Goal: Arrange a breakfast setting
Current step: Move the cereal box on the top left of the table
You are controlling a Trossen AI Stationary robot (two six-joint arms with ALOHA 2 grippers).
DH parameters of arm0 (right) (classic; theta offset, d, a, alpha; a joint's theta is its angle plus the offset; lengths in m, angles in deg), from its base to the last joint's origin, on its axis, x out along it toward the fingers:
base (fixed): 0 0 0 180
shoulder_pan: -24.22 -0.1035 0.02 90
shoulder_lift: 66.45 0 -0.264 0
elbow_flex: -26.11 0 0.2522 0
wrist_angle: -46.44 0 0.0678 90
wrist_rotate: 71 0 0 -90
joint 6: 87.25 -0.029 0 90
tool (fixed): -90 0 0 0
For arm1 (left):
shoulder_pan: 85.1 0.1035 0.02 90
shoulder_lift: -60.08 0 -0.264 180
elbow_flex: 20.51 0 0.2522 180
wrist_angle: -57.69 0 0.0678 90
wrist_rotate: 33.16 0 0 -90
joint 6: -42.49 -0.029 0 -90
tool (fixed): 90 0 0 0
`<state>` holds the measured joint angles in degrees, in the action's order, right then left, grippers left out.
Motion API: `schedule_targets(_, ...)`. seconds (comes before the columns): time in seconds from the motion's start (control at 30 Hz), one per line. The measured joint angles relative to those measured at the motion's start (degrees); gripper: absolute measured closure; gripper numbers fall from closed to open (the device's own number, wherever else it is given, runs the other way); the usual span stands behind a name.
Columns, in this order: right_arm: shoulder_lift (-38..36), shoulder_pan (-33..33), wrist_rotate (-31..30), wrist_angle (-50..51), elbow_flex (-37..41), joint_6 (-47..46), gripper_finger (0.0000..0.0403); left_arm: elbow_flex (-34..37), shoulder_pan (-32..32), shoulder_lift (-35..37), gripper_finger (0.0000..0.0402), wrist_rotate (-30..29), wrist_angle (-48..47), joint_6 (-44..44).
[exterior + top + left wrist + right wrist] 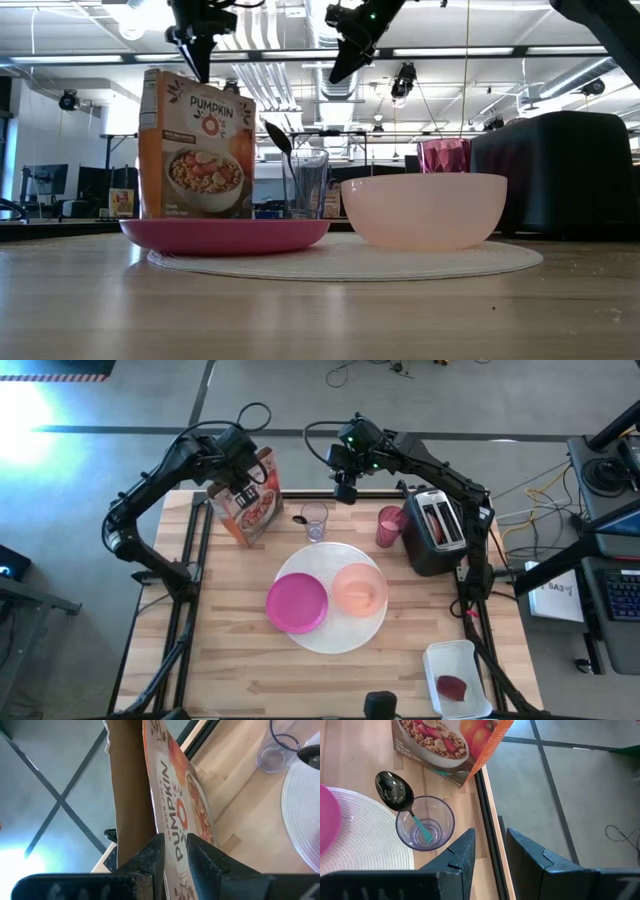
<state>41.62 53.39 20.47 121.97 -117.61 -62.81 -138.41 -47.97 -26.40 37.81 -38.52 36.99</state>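
One plate (297, 603), one bowl (359, 589)

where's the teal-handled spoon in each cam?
High view: spoon in the small clear glass, past the white mat.
Low view: bowl end sticks up out of the glass, right of the cereal box.
Left wrist: spoon's bowl end shows at the right edge, by the glass.
Right wrist: spoon leans in the glass.
Shared landmark: the cereal box.

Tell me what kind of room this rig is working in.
Most likely a lab or workshop, not a kitchen. The low view shows exposed ceiling ducts and monitors behind the wooden table; the high view shows cables trailing over bare concrete floor beside it.
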Motion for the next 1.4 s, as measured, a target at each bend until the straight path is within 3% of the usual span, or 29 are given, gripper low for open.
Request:
schedule_targets(1.1, 0.0, 0.0, 0.0, 0.9, 0.0, 0.0, 0.0303, 0.0, 1.1, -0.4, 0.0338, 0.6, -0.6, 1.0)
schedule_targets(1.27, 0.0, 0.0, 0.0, 1.6, 0.0, -0.5, 0.0303, 0.5, 1.6, -1.4, 0.0338, 5.0, -0.7, 1.5)
schedule_targets(1.4, 0.0, 0.0, 0.0, 2.8, 0.0, -0.5, 0.0303, 1.9, 1.7, -2.1, 0.0338, 5.1, -0.7, 2.1)
